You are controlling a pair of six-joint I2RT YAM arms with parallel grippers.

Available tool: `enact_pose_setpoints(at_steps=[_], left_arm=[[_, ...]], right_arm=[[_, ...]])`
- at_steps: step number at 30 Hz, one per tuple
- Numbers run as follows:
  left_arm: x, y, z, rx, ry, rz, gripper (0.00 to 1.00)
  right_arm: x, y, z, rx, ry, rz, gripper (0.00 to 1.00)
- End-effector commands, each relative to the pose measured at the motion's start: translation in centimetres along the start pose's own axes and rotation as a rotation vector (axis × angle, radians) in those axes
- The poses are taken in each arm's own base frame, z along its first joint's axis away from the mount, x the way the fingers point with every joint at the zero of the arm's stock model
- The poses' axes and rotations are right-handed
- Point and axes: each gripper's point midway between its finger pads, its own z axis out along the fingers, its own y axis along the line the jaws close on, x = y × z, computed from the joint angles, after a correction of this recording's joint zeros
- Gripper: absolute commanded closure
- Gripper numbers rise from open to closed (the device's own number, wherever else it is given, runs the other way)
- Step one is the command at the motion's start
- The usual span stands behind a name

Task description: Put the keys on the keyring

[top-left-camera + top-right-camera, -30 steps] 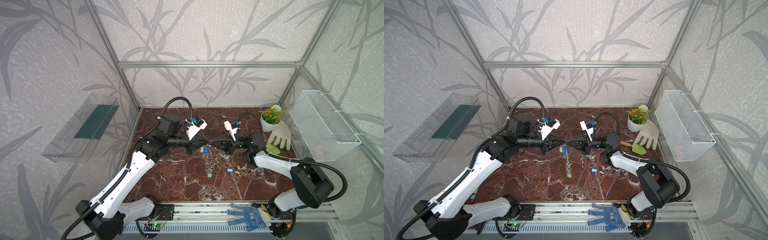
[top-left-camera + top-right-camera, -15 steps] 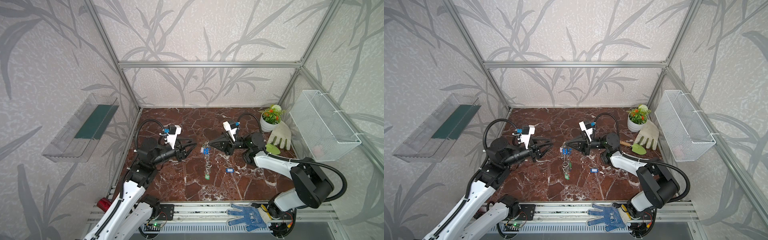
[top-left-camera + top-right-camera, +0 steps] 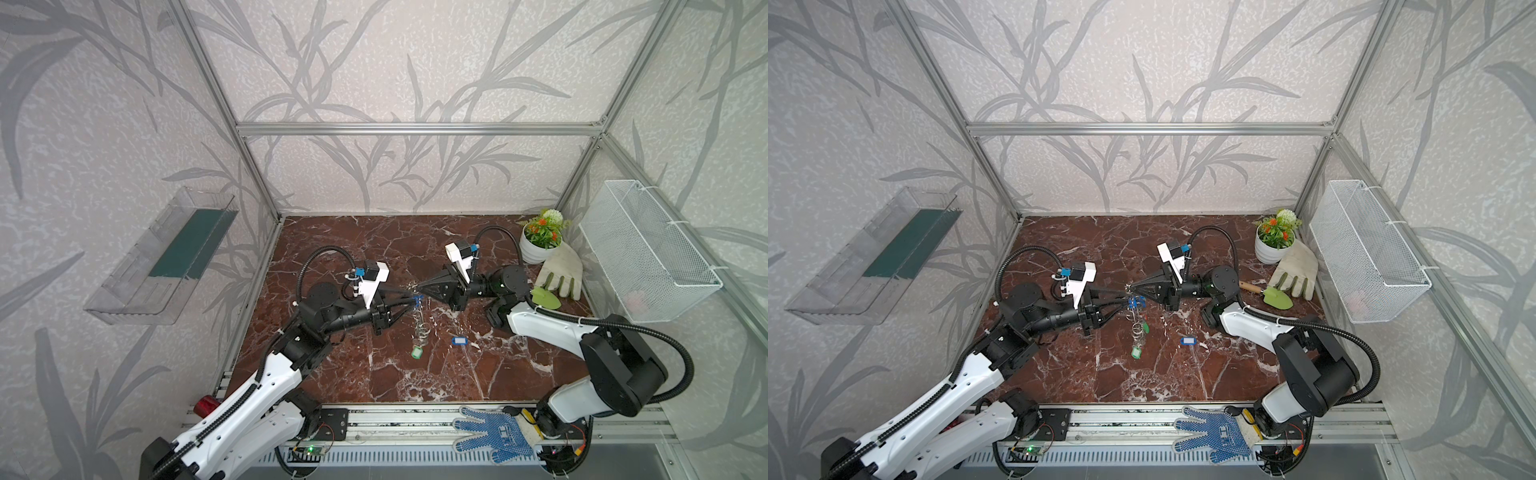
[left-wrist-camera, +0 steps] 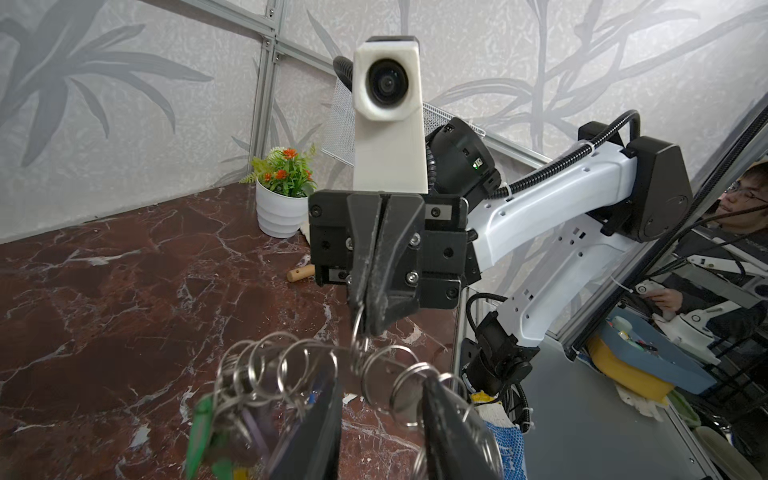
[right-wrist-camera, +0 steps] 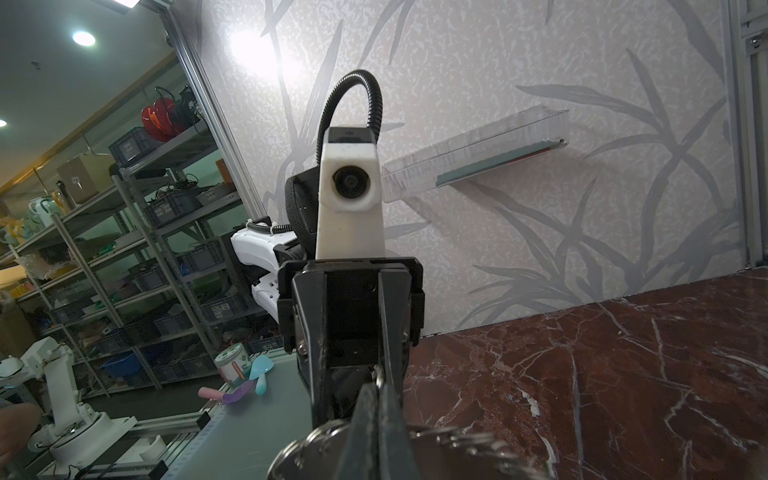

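The right end effector (image 4: 368,320) is pinching shut on the keyring (image 4: 291,365), its two black wedge-shaped fingers pressed together around one thin wire loop at the rim. The keyring is hanging below that pinch as a row of shiny silver wire loops, seen nearly edge-on in the left wrist view. The left end effector (image 4: 380,384) is standing narrowly open. Its dark flat fingers (image 4: 320,428) are sitting apart with several loops between them, and I cannot tell whether the pads are pressing on the metal. In both top views the two tips are meeting almost nose to nose above the middle of the surface (image 3: 374,374), a glossy red-brown marble slab with white veins. A small cluster of blue tags (image 3: 1136,302) is sitting right at the left tip, and a green tag (image 3: 1136,352) is dangling at the low end of the bundle. One more blue-tagged key (image 3: 459,340) is lying flat on the surface, apart from the bundle, toward the right arm's side.
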Motion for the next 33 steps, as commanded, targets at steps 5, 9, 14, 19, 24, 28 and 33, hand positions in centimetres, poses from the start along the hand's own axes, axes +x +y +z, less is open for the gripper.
enact_pose_setpoints(at_steps=[5,9,14,19,24,28,33], left_arm=[[-3.1,-0.7,-0.4,-0.015,-0.088,0.073,0.70],[-3.1,0.0,-0.9,-0.079,-0.079,0.077,0.70],[-3.5,0.1,-1.3,-0.102,-0.098,0.079,0.71],[-3.3,-0.1,-1.1,-0.078,-0.086,0.070,0.75],[-3.1,-0.2,-0.6,-0.053,-0.083,0.063,0.81],[-3.1,-0.2,-0.2,-0.037,-0.080,0.059,0.82],[-3.1,-0.1,0.1,-0.028,-0.071,0.057,0.86]], right_arm=[[-1.9,2.1,0.1,-0.034,-0.038,-0.081,1.00],[-1.9,2.1,0.1,-0.035,-0.038,-0.082,1.00],[-1.9,2.1,0.1,-0.036,-0.037,-0.082,1.00],[-1.8,2.2,0.2,-0.039,-0.035,-0.079,1.00],[-1.8,2.2,0.3,-0.044,-0.032,-0.078,1.00],[-1.7,2.3,0.3,-0.045,-0.030,-0.075,1.00],[-1.7,2.3,0.3,-0.046,-0.029,-0.075,1.00]])
